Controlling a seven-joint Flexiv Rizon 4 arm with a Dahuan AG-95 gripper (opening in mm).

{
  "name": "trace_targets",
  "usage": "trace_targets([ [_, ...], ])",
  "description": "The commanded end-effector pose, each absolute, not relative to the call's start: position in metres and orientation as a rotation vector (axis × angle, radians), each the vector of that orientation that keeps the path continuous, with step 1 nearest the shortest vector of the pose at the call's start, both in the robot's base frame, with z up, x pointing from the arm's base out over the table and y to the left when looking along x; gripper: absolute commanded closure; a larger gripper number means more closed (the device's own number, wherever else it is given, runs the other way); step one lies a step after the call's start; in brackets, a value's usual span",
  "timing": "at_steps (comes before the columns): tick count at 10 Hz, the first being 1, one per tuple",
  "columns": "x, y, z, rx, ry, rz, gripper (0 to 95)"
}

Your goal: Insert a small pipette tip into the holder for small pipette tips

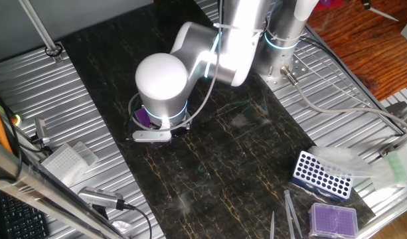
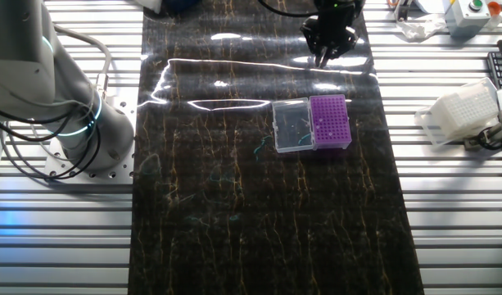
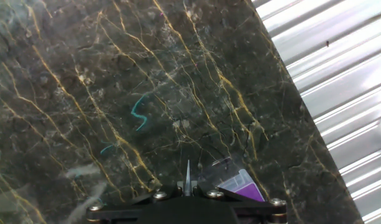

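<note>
One tiny clear plastic pipette tip (image 3: 188, 175), likely feather-light, slippery and easily bent, sits pinched by its wide end in the nearly closed hand (image 2: 325, 56), at top of frame beyond the deep-purple grid rack (image 2: 329, 121).

One fixed view looked steeply down from across the table, facing the arm's base, fairly near, with the arm's white joint (image 1: 162, 78) blocking much of the dark marbled surface (image 1: 210, 166). The other fixed view faced it from the opposite side, nearer, taking in part of the surface with the purple holder (image 2: 330, 121) near its middle. The hand view pointed down along the fingers, close to the surface, and caught a corner of the same holder (image 3: 245, 186) at its lower edge.
</note>
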State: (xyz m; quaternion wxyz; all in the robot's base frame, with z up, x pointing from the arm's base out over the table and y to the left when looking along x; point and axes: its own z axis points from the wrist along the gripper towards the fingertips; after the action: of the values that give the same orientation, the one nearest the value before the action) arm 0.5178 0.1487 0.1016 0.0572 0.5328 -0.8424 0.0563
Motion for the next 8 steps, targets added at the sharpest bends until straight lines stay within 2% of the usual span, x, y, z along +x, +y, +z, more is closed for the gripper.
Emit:
trace_targets([
  [1, 0.518, 0.1488, 0.1016, 1.62, -2.558, 0.179, 95.0],
  [8, 0.518, 0.1488, 0.1016, 1.61, -2.572, 0.183, 95.0],
])
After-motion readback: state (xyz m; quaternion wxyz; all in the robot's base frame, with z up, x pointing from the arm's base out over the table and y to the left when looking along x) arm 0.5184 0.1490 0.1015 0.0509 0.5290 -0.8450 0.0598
